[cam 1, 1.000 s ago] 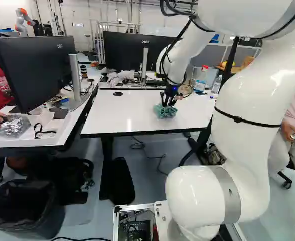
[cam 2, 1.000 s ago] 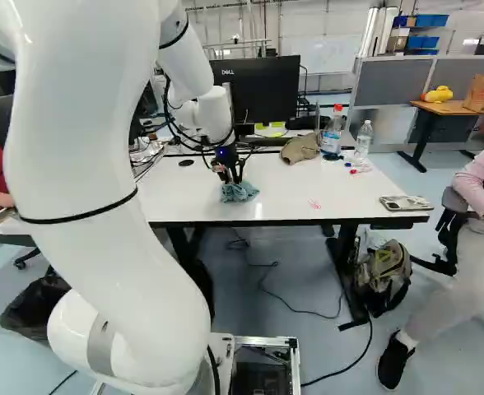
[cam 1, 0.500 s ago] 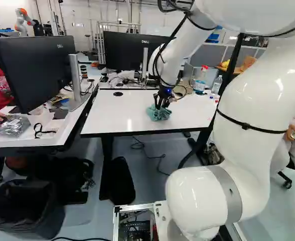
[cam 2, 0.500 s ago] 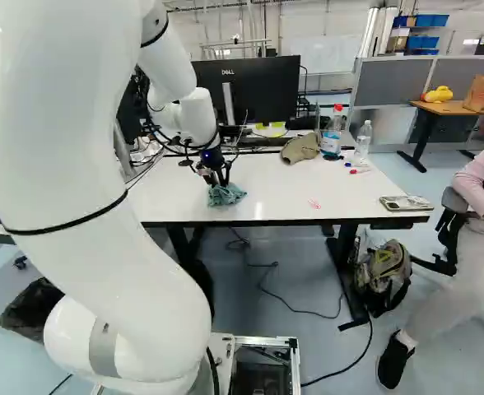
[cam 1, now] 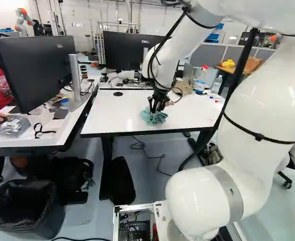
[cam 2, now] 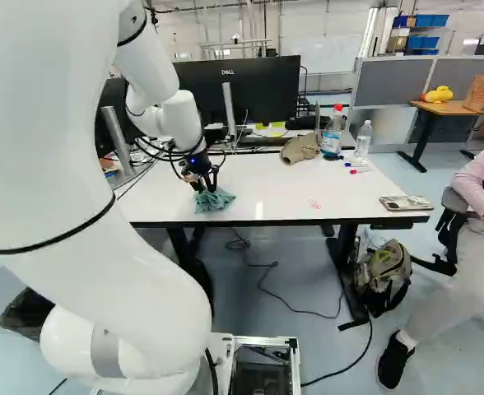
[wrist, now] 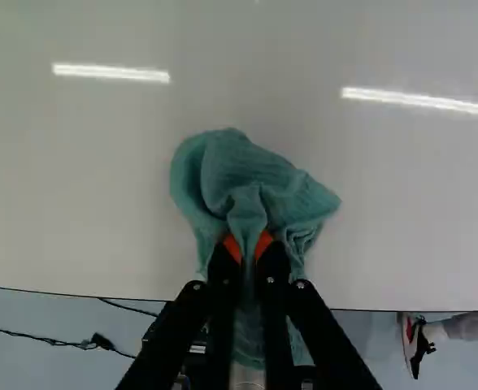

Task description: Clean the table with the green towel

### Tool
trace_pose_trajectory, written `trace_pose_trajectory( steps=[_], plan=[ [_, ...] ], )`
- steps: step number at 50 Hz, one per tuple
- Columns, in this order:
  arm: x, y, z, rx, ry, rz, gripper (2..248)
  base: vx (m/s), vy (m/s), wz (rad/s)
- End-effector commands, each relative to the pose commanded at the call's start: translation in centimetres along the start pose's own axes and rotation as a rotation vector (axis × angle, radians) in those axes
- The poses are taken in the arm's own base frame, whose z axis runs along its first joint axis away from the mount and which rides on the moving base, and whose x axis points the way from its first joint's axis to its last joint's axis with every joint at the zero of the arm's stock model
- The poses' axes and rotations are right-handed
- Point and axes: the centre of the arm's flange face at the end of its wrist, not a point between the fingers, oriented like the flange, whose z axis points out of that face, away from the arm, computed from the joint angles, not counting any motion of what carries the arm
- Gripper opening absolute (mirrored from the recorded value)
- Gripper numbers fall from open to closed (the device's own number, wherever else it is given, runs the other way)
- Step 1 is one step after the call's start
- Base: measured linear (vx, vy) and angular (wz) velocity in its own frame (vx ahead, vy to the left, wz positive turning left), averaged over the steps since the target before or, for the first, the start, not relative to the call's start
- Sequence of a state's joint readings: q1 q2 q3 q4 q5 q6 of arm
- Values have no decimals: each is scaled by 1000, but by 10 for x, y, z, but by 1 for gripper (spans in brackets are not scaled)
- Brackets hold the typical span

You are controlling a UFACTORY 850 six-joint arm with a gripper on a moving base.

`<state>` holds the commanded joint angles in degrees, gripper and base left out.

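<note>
On the white table [cam 2: 283, 195], the gripper [wrist: 249, 248] pinches the towel [wrist: 247, 183].

The table [cam 2: 291, 189], with things on, under and around it.
On the table, the towel [cam 2: 215, 200] lies left of middle toward the near edge; a cap [cam 2: 300, 149], a large bottle [cam 2: 332, 137] and a small bottle [cam 2: 363, 140] are toward its far right, a phone [cam 2: 405, 202] at its near right. A backpack [cam 2: 384, 276] is under its right end, a monitor [cam 2: 262, 92] behind it, a desk [cam 1: 47, 134] to its left, a bin [cam 1: 27, 213] before it, leftward.
</note>
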<state>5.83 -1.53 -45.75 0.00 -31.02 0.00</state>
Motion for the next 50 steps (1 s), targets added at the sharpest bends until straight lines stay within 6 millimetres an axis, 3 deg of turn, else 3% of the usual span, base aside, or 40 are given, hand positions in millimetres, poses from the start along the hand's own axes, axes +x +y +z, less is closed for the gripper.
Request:
trace_pose_trajectory(
  steps=[18,31,50],
  plan=[
    [-35,-11,-7,6,-2,-27,38,0,0,0],
    [-59,-2,-11,1,1,-6,38,0,0,0],
    [-60,0,-11,0,1,0,38,0,0,0]
  ],
)
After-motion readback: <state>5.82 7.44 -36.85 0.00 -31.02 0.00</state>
